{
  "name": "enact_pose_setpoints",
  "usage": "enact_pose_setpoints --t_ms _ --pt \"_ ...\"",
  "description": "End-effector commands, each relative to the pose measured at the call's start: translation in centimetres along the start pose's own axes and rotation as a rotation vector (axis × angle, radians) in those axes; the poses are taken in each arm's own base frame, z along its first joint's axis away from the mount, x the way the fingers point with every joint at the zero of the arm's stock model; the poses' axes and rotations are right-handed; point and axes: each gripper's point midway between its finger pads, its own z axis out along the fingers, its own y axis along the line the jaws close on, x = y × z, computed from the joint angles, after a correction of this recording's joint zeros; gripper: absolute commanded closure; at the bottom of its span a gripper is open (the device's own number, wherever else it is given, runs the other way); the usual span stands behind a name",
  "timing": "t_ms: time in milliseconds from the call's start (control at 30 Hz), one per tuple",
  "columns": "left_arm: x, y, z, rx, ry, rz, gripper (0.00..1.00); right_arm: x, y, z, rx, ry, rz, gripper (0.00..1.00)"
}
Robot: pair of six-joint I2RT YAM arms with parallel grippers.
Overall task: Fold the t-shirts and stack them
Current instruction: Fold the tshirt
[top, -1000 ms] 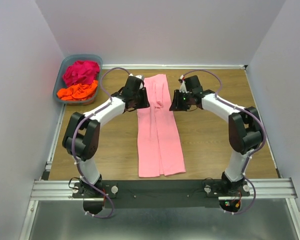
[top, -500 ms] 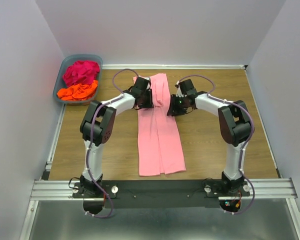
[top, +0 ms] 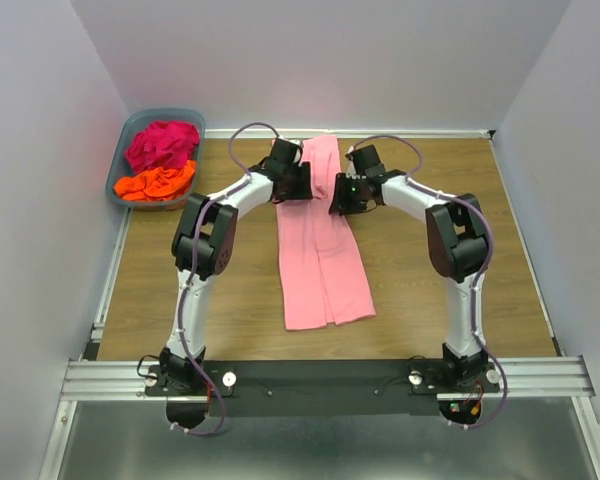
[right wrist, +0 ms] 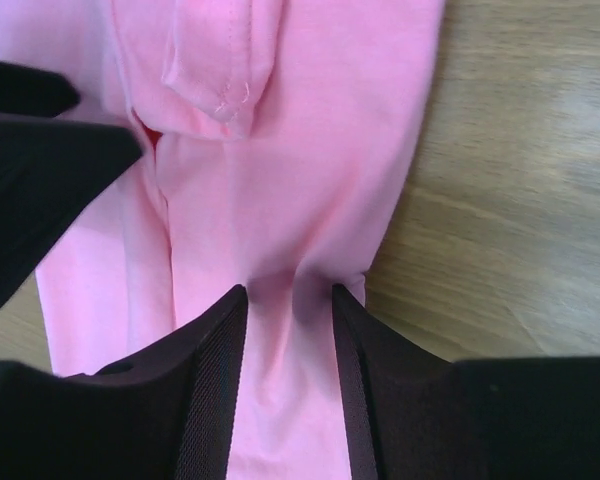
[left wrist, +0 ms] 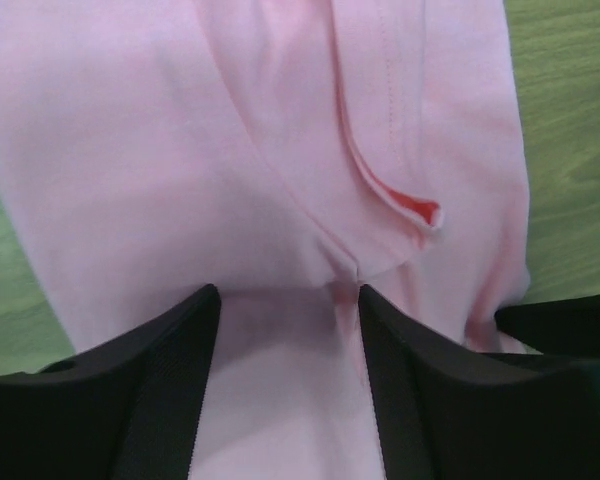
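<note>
Light pink t-shirt (top: 325, 270) laid out long, handled at its far end

Nearest us, its near hem lies flat on the wooden table (top: 430, 290), and the folded strip runs away up the middle. At the far end, the left gripper (left wrist: 288, 295) stands spread, one finger either side of a crease with the cloth lying between them. Just to its right, the right gripper (right wrist: 290, 292) stands open over a gathered ridge of the cloth by its right edge. In the far left corner, the grey-blue basket (top: 128, 126) holds the orange t-shirt (top: 155, 184) and, behind it, the magenta t-shirt (top: 162, 143), both crumpled.
</note>
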Motion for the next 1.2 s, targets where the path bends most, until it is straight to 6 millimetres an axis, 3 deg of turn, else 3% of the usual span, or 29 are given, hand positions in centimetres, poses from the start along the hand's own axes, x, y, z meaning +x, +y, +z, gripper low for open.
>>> enact_pose_setpoints --t_ms 0,33,67,100,133,167,200,233,267,300,333,433,533,700,833,1000,1167 --pt "-1.8 -0.2 -4.9 -0.01 -0.035 0.01 0.29 -1.4 0.2 -3.7 0.041 -0.048 -0.007 0.49" --pt "-3.6 -1.6 -8.1 0.007 -0.097 0.016 0.25 -1.3 0.2 -4.8 0.053 -0.053 -0.004 0.46" --pt "-2.0 -1.1 -9.1 -0.012 -0.077 0.002 0.22 -1.6 0.6 -6.7 0.052 -0.075 -0.007 0.45" --pt "-3.2 -1.9 -12.3 -0.003 -0.137 0.001 0.2 0.1 -0.2 -7.4 0.086 -0.043 -0.002 0.39" --pt "-2.8 -1.8 -13.7 -0.006 -0.144 -0.008 0.18 0.9 -0.5 -8.2 0.104 -0.032 -0.001 0.36" --pt "-0.1 -1.0 -14.2 -0.022 -0.098 -0.015 0.15 1.7 -1.0 -8.9 0.126 -0.018 -0.001 0.33" --pt "0.7 -0.9 -15.3 -0.02 -0.099 -0.027 0.15 3.2 -1.3 -10.4 0.145 -0.008 -0.006 0.3" --pt "0.7 -1.9 -18.0 0.006 -0.14 -0.019 0.15 4.8 -2.3 -11.2 0.192 0.023 -0.006 0.29" --pt "4.1 -0.8 -18.1 -0.024 -0.081 -0.026 0.12 5.8 -2.6 -12.1 0.208 0.03 -0.007 0.28" --pt "5.5 -0.8 -18.7 -0.028 -0.07 -0.028 0.12 7.0 -2.2 -13.3 0.207 0.033 -0.011 0.27" --pt "8.2 0.0 -19.9 -0.059 -0.041 -0.031 0.12 9.8 -3.4 -13.8 0.246 0.09 -0.003 0.27" --pt "13.5 -1.1 -21.1 -0.047 0.039 -0.033 0.12 13.9 -3.3 -15.0 0.264 0.152 -0.004 0.27" --pt "19.6 -1.9 -22.7 -0.036 0.137 -0.086 0.12 19.4 -3.7 -16.5 0.277 0.233 0.018 0.27" --pt "25.6 -2.9 -23.9 -0.029 0.262 -0.088 0.14 23.5 -3.4 -17.4 0.29 0.272 0.059 0.28" --pt "27.5 -3.3 -23.8 -0.044 0.309 -0.095 0.18 24.9 -3.7 -17.6 0.299 0.294 0.059 0.3" --pt "29.9 -3.8 -23.1 -0.056 0.384 -0.062 0.31 25.5 -3.6 -17.3 0.29 0.304 0.053 0.31" --pt "31.1 -2.8 -23.2 -0.117 0.399 -0.071 0.43 25.8 -3.8 -17.1 0.293 0.298 0.057 0.32"
